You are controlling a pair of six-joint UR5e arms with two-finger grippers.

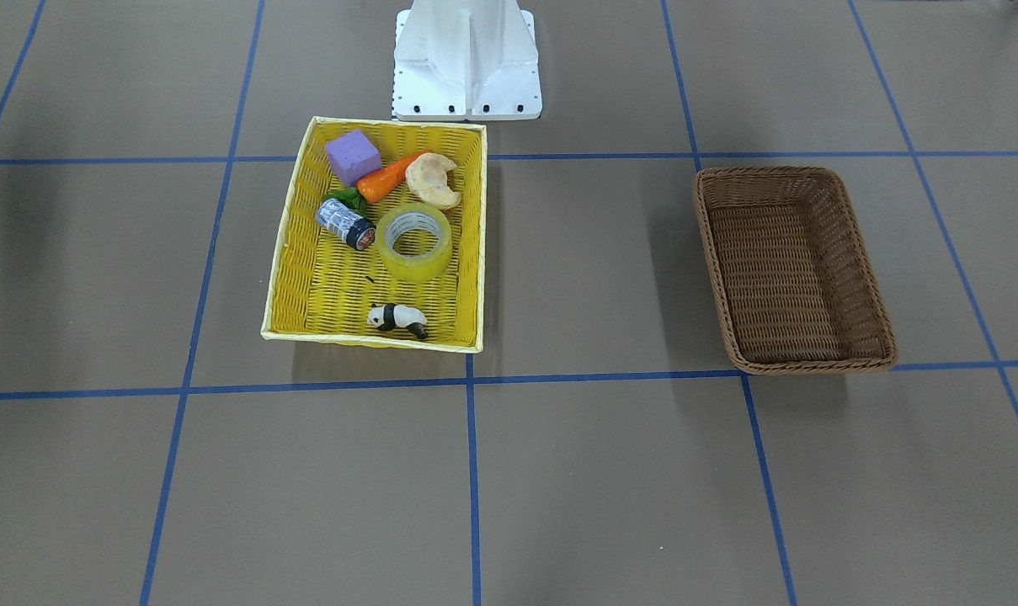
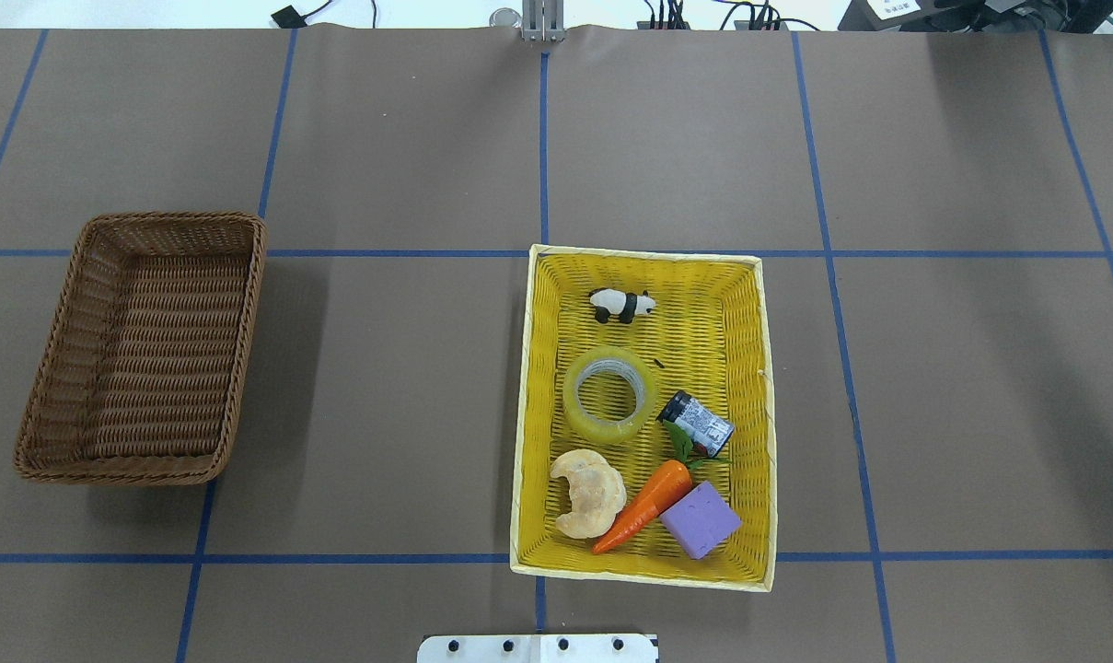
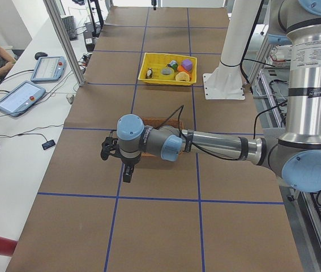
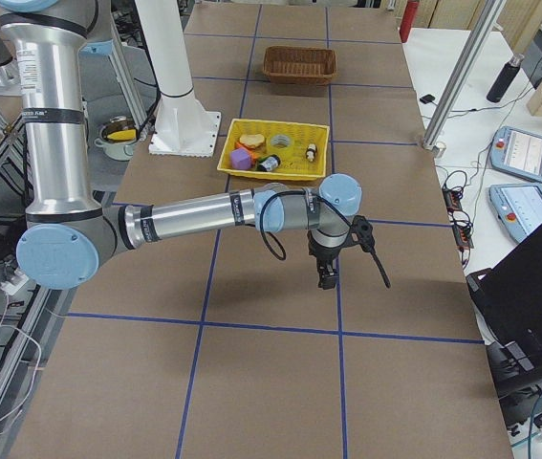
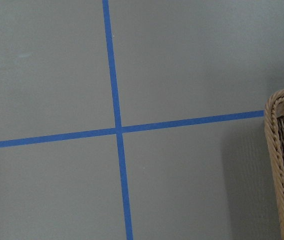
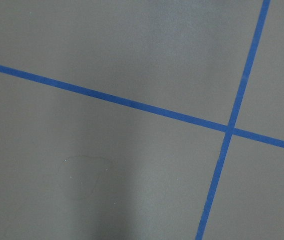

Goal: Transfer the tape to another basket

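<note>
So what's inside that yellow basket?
The yellow basket holds a tape roll, a battery, a toy carrot, a croissant, a purple block and a panda figurine. The carrot's leaves are partly hidden by the battery.

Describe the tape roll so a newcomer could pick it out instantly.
Find the bright yellow basket in front of the robot's base. Near its middle, between the panda figure and the croissant, lies the tape. It is the only ring there: a translucent yellow hoop lying flat, with a whitish core.

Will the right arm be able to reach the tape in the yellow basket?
Probably yes: the tape lies flat and uncovered in the open yellow basket; the battery and the croissant sit close beside it.
</note>
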